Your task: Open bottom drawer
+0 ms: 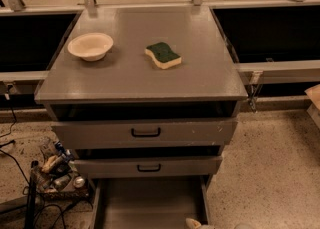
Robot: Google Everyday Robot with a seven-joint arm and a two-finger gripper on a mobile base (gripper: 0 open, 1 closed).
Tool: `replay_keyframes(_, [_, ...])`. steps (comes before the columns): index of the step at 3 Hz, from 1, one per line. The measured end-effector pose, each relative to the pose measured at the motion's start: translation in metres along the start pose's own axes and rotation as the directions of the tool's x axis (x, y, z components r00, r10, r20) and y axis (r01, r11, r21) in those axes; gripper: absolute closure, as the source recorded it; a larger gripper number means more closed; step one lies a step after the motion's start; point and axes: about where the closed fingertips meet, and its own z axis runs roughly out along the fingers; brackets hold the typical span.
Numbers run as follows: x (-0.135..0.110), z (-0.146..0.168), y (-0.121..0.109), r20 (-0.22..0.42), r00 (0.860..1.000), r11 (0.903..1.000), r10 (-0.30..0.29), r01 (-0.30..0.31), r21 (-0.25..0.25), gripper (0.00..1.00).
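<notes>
The grey cabinet (140, 80) has three drawers. The bottom drawer (150, 203) stands pulled out toward me, its plain grey tray showing below the other two. Its front and handle are cut off by the bottom edge of the view. Above it, the mid-level drawer front (200, 165) and the top drawer front (200, 130) each carry a black bar handle, and both sit slightly out from the frame. Only a pale tip of my gripper (194, 223) shows at the bottom edge, by the right front part of the open tray.
A cream bowl (90, 46) and a green-and-yellow sponge (163, 55) lie on the cabinet top. Cables and a crate of clutter (55, 173) sit on the floor at the left. Speckled floor (270, 173) extends to the right. Dark shelves flank the cabinet.
</notes>
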Motion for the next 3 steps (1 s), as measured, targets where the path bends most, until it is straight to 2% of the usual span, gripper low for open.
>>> replay_keyframes(1, [0.0, 0.001, 0.0, -0.001, 1.0, 1.0, 0.001, -0.001, 0.0, 0.0])
replay_keyframes(3, [0.032, 0.028, -0.018, -0.058, 0.994, 0.9955, 0.09, -0.091, -0.025, 0.0])
